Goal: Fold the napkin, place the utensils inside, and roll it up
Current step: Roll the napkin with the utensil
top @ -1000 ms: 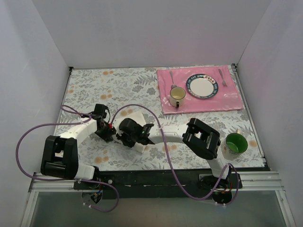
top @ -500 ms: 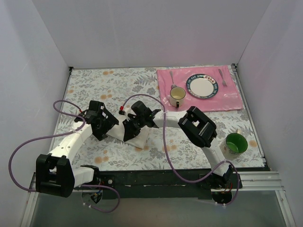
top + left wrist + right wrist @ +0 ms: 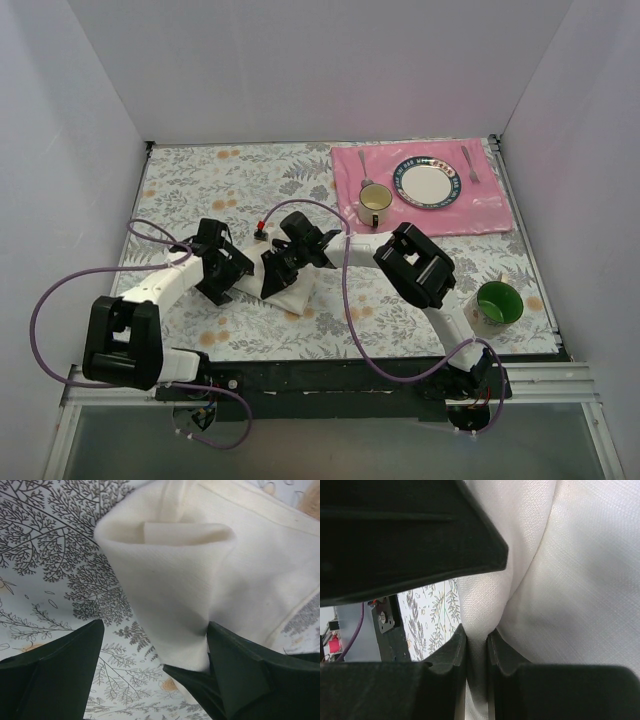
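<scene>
The off-white napkin (image 3: pixel 295 293) lies rolled on the flowered tablecloth near the middle. Its open end (image 3: pixel 175 535) shows curled layers in the left wrist view. My left gripper (image 3: pixel 155 635) stands wide open around that end. The cloth rests against its right finger (image 3: pixel 250 675), and its left finger (image 3: pixel 50 675) is apart from it. In the top view the left gripper (image 3: pixel 232 278) sits just left of the roll. My right gripper (image 3: pixel 477 640) is shut on a pinched fold of the napkin (image 3: pixel 580 580), over the roll (image 3: pixel 275 272). The utensils are in view.
At the back right a pink placemat (image 3: pixel 480 215) holds a plate (image 3: pixel 428 185), a yellow mug (image 3: pixel 375 205), a spoon (image 3: pixel 364 165) and a fork (image 3: pixel 470 163). A green cup (image 3: pixel 498 303) stands at the right near edge. Purple cables loop round both arms.
My left gripper has opened and let go of the napkin. Both grippers stayed nearly in place with the roll.
</scene>
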Available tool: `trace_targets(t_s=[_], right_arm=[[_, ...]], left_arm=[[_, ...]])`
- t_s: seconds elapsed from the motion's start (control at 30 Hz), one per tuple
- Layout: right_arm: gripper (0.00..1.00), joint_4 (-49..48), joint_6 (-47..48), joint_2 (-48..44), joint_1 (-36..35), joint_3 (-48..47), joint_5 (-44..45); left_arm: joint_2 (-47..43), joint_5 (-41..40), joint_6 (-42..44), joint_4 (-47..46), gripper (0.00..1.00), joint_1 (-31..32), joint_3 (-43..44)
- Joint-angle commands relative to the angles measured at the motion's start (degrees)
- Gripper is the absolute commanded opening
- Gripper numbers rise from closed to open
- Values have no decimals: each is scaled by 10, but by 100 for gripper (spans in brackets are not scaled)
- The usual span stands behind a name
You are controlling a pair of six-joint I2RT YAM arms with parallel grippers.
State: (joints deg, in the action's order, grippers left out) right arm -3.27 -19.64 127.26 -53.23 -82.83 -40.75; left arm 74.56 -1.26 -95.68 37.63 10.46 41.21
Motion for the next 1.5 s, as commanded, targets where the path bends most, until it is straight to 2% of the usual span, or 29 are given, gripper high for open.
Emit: trace_targets(t_s=[0.0,0.23,0.27,0.33,0.4,0.47,0.53,0.57,0.67,0.77,0.97,1.03,1.1,1.3,1.47], right_arm=[[1,47,-7,22,-8,10,15],[1,73,5,12,-15,0,27],[1,83,16,11,-16,-5,37],[1,104,35,10,-24,-24,51],[7,149,68,11,-29,-41,78],[15,187,97,4,-38,-62,109],[22,207,113,-9,-45,-74,133],[29,221,120,-14,-47,-87,159],[41,259,148,-37,-59,-110,217],[50,271,166,-63,-74,-112,273],[61,202,181,-122,-123,-52,403],[70,175,183,-134,-141,-37,432],[93,159,193,-134,-151,-33,456],[98,133,217,-119,-185,-41,481],[98,117,215,-106,-194,-28,487]], left_arm=[[31,-34,-24,-12,81,4,-10],[1,-101,-19,-15,48,4,-45],[-2,-100,-10,-24,36,4,-46],[-3,-95,-3,-28,28,4,-50],[-3,-90,5,-30,11,4,-47],[1,-84,10,-30,3,4,-45],[4,-73,14,-30,0,4,-41],[6,-68,15,-27,0,4,-40],[8,-53,16,-26,0,4,-39],[10,-37,17,-18,0,4,-34],[32,-18,15,12,0,4,-8],[50,-14,11,24,0,4,0],[60,-7,5,39,0,4,7],[70,4,-4,45,0,4,9],[67,9,-8,48,0,4,9]])
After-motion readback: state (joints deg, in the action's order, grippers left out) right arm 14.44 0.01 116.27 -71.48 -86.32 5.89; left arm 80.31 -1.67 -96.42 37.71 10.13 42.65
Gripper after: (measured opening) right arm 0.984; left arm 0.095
